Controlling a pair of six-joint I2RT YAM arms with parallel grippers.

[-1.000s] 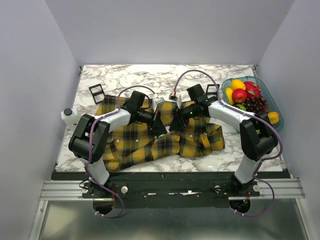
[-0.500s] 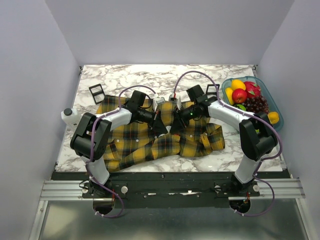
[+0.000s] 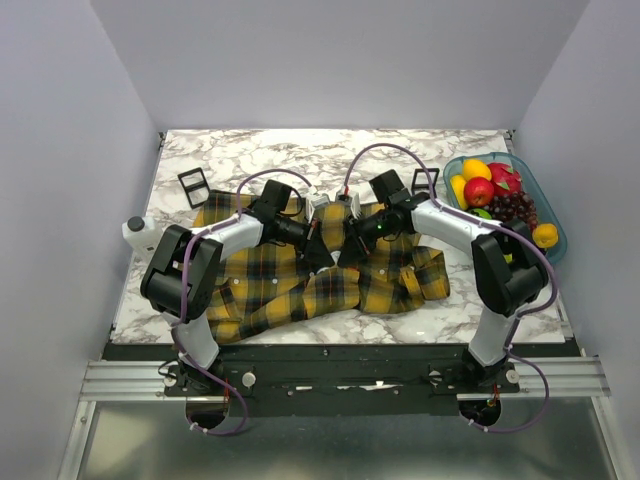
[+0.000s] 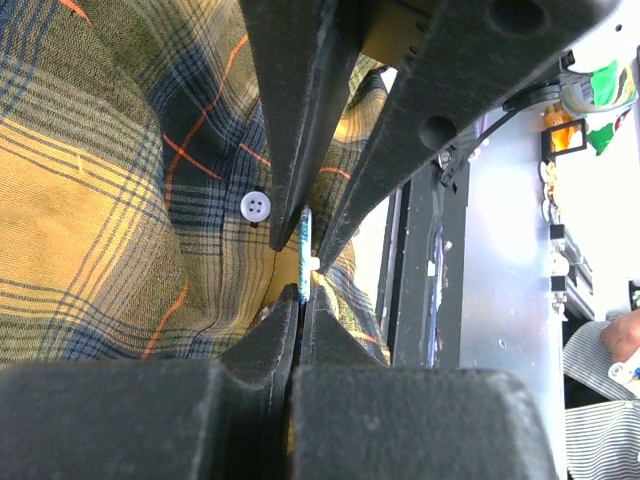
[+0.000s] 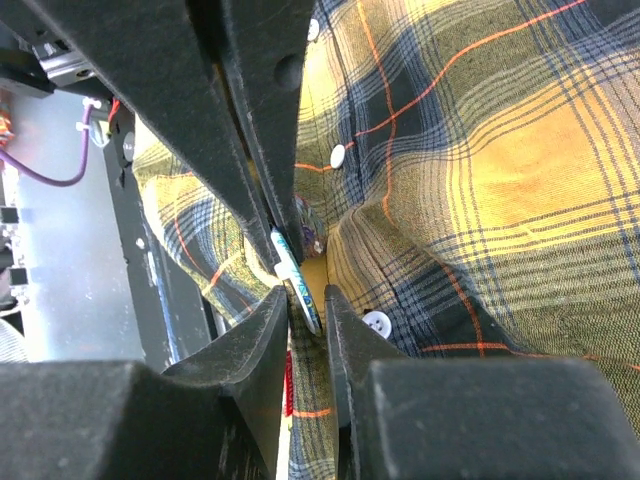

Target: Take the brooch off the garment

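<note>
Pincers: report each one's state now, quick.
Left pincer: shut, pinching the edge of the brooch.
Right pincer: still slightly open, closing on the brooch, which sits edge-on between its fingers.

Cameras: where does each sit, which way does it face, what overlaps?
Top external: high behind the robot, looking down on the marble table; left arm and right arm whole, left gripper and right gripper meeting over the yellow and navy plaid flannel shirt.
Left wrist: looks along its own fingers at the shirt; the right gripper's fingers enter from the top.
Right wrist: mirrored; own fingers at the bottom, the left gripper's at the top.
Shared: both wrist views show the small round teal-green brooch edge-on between the fingertips.
</note>
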